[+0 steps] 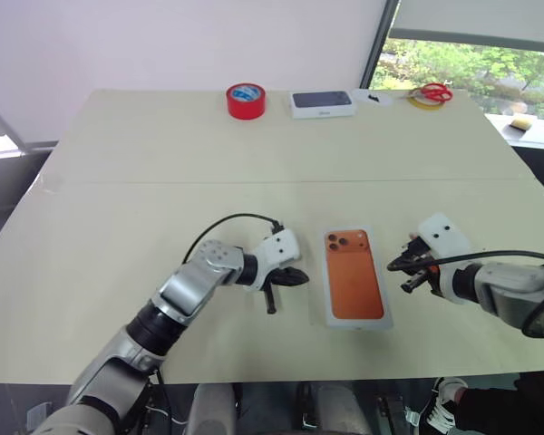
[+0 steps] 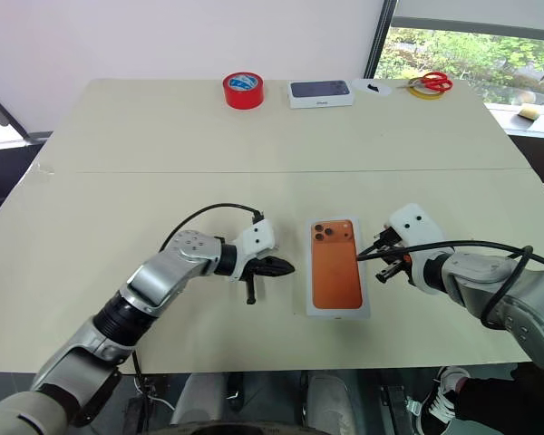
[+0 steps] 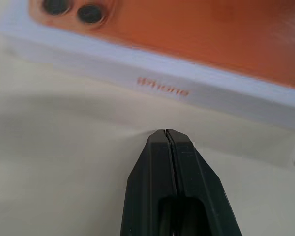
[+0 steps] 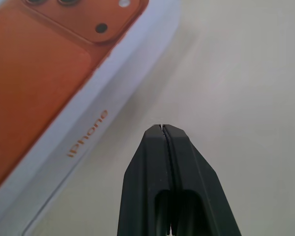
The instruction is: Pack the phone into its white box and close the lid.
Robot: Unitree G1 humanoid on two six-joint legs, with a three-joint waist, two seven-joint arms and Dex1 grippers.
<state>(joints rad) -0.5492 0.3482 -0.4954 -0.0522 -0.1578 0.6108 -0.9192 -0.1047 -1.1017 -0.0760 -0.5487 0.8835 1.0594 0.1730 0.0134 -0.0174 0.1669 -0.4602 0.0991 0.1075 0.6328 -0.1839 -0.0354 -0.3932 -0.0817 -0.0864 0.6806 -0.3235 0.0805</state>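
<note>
The white box (image 2: pixel 365 306) lies flat at the middle of the table's near half with the lid (image 1: pixel 354 276) on it. The lid's top is orange with a dark lens cluster at its far left corner, and lettering runs along its side wall (image 3: pixel 162 91). The phone itself is hidden. My left gripper (image 1: pixel 299 276) is shut and empty, its tip just off the box's left side, pointing at it. On the other side my right gripper (image 1: pixel 397 265) is shut and empty, close to the right wall near the lens end (image 4: pixel 161 129).
Along the far edge stand a red tape roll (image 1: pixel 246 101), a closed white box with a dark top (image 1: pixel 322 103), and red scissors on a yellow ring (image 1: pixel 431 94). A black cable (image 1: pixel 231 217) loops over my left wrist. Bare table surrounds the box.
</note>
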